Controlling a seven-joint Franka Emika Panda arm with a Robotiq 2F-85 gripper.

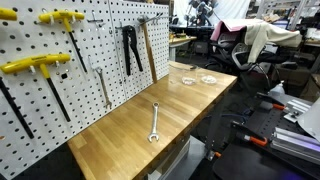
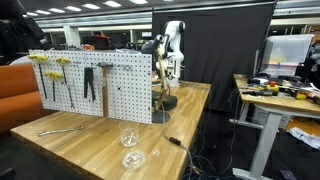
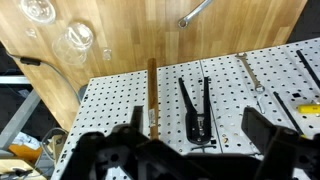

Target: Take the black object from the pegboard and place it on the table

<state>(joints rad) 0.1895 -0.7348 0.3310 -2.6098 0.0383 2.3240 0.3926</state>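
The black pliers (image 3: 194,108) hang on the white pegboard (image 3: 120,100), handles pointing toward the table (image 3: 130,30). My gripper (image 3: 198,130) is open and empty, some way in front of the board, with a finger to each side of the pliers' head in the wrist view. The pliers also show in both exterior views (image 1: 128,50) (image 2: 88,83) on the pegboard (image 1: 60,90) (image 2: 125,90). My arm (image 2: 170,45) reaches in from the front of the wood table (image 2: 90,140) (image 1: 195,110).
A wooden-handled hammer (image 3: 151,95) (image 1: 148,48) hangs beside the pliers. A silver wrench (image 3: 250,75) and yellow T-handle tools (image 1: 35,65) also hang on the board. Another wrench (image 1: 155,122) and clear glass pieces (image 1: 197,79) (image 2: 128,148) lie on the table.
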